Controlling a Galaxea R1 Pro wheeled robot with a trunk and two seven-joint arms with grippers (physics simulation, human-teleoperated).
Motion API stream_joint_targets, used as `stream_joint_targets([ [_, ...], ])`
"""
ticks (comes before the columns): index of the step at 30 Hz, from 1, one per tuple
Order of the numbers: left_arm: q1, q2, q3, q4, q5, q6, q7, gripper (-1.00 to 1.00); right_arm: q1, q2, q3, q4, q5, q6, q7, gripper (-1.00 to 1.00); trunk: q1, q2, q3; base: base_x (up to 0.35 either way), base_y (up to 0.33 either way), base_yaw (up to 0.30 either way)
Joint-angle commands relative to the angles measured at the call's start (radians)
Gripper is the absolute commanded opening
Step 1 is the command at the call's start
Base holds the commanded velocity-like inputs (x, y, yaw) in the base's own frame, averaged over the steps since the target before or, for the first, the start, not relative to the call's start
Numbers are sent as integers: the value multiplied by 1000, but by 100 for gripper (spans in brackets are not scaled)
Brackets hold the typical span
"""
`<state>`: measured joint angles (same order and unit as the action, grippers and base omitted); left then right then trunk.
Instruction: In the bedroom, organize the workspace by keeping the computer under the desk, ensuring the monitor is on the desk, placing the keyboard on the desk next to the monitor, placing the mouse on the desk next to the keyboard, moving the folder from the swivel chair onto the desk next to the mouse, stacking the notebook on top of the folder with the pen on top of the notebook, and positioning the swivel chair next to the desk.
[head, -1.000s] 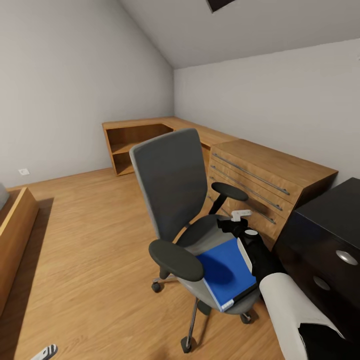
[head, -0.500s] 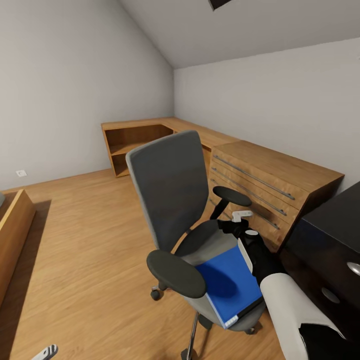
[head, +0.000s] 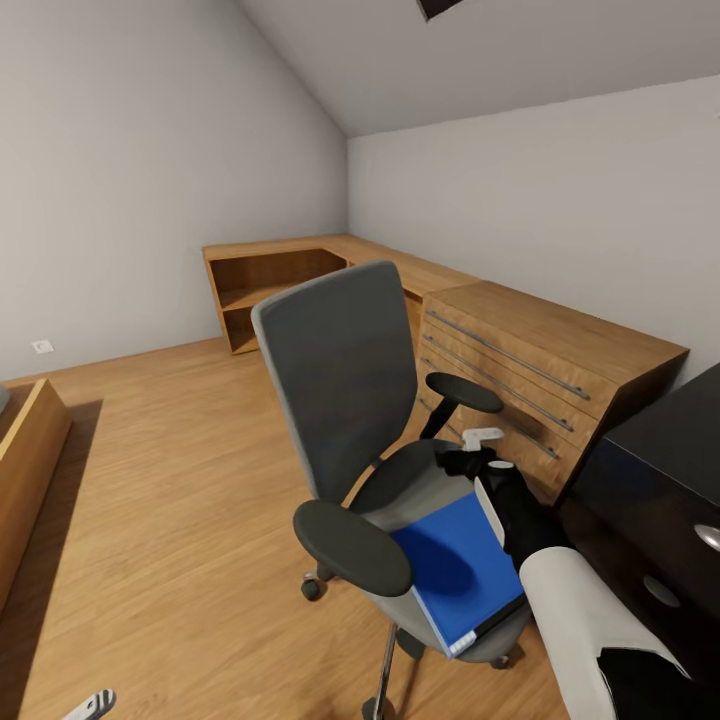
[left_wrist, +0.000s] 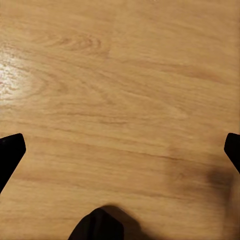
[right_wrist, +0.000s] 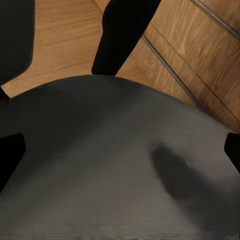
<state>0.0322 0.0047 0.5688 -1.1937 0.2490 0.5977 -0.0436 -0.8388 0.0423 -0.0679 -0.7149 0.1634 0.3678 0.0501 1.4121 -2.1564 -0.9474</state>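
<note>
Folder (head: 455, 565): bright blue, flat on the seat of the swivel chair (head: 345, 385), toward the seat's front edge, small white label on the edge facing us. Not yet lifted.

Right gripper (head: 478, 450): hovering over the seat just beyond the folder's far edge, beside the far armrest. In the right wrist view its dark fingertips (right_wrist: 10, 155) sit at the frame's two sides, so we read it as wide open, nothing between them; below is grey seat padding (right_wrist: 115, 165), not the folder.

Left gripper (head: 92, 705): low by the floor. In the left wrist view its fingertips (left_wrist: 10, 152) are likewise spread, empty, over bare boards.

Step in hand, as we judge it: the reach for the folder. Next move calls for bringing the pincer back over the blue cover and getting a finger under a thin edge, awkward on soft padding.

Desk (head: 660, 430): glossy black, round silver knobs, just beside the chair. Light-wood cabinet (head: 530, 350) runs along the wall behind. Wood-plank floor (head: 170, 480), pale grey walls, sloped ceiling.
</note>
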Motion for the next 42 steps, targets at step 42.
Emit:
stream_joint_targets([
  [42,0,0,2,-3,1,7,-6,100,0,4,-3,-1,12,89,2,100,50,-91,-41,0,0,0],
])
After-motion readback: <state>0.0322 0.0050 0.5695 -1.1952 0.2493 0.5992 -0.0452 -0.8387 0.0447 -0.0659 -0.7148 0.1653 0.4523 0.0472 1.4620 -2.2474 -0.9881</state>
